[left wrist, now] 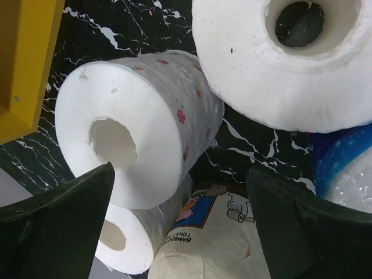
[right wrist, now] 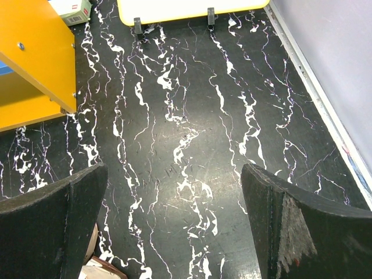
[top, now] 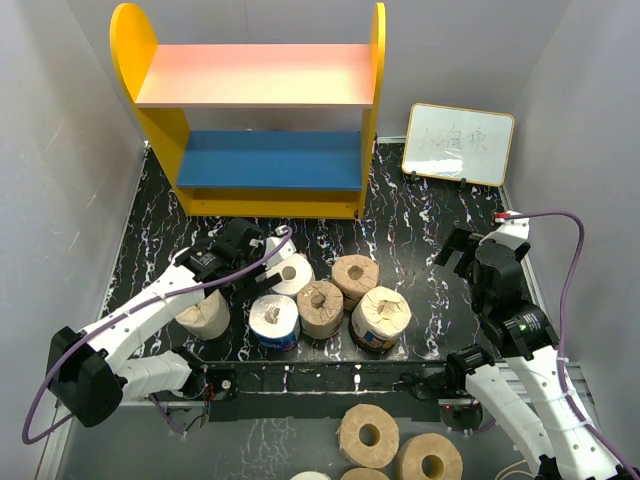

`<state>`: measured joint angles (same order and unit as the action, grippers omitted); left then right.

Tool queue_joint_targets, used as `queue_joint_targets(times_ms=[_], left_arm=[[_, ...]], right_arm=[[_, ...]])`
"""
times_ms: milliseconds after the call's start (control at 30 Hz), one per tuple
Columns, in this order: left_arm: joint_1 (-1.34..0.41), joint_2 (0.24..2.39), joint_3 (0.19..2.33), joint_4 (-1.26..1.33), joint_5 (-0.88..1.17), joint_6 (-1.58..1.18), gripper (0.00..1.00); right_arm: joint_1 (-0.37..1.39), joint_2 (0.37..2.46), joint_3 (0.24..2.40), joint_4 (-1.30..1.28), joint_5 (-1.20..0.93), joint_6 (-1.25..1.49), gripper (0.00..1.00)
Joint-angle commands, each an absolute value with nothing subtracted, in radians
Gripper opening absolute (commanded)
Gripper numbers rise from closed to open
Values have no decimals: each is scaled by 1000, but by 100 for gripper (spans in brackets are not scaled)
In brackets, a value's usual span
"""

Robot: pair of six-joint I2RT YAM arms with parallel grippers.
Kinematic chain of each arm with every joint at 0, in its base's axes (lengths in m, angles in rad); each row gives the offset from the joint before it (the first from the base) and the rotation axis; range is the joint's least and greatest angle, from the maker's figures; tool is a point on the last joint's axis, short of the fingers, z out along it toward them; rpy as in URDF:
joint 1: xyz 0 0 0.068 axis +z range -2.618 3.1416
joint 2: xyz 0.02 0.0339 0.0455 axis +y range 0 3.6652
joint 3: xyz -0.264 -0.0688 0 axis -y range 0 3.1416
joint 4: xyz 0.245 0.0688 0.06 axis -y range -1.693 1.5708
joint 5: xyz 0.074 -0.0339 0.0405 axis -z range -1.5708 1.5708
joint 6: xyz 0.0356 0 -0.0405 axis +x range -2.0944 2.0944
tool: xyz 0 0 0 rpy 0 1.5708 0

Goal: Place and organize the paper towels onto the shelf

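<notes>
On my left wrist feed, the frame edge cropped the blue-wrapped roll (left wrist: 343, 168); overhead, the whiteboard (top: 459, 143) writing was unreadable.

You see a yellow-sided two-tier wooden shelf (top: 165, 140) with a pink top board and a blue lower board. The black tabletop (top: 420, 230) has white marble veins. At the shelf's 6 o'clock is a blue-wrapped paper roll (top: 275, 328). The white paper roll (left wrist: 145, 116) has red flower specks.

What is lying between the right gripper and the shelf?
Nothing. The right wrist view shows only bare marbled table between the right gripper and the yellow side of the shelf.
</notes>
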<state>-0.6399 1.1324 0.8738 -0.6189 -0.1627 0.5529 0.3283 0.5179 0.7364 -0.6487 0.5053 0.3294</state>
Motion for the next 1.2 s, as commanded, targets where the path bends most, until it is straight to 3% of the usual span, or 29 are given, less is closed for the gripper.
queue_joint_targets(times_ms=[0, 300, 567, 700, 833, 1100, 1167], left_arm=[[-656, 1146, 880, -581, -211, 546, 94], [-680, 1196, 836, -514, -304, 572, 83], [-682, 1210, 836, -509, -316, 577, 71], [-684, 1219, 844, -512, -317, 573, 63], [-687, 1227, 851, -518, -311, 566, 56], [-693, 1252, 862, -521, -327, 559, 33], [-695, 1253, 868, -527, -334, 559, 17]], right_arm=[[332, 522, 749, -591, 507, 318, 98], [332, 504, 747, -591, 508, 319, 96], [333, 497, 746, -588, 497, 314, 86], [333, 495, 744, -585, 488, 307, 69], [333, 491, 744, -584, 488, 307, 66], [333, 486, 742, -585, 489, 308, 73], [333, 487, 742, -585, 489, 307, 74]])
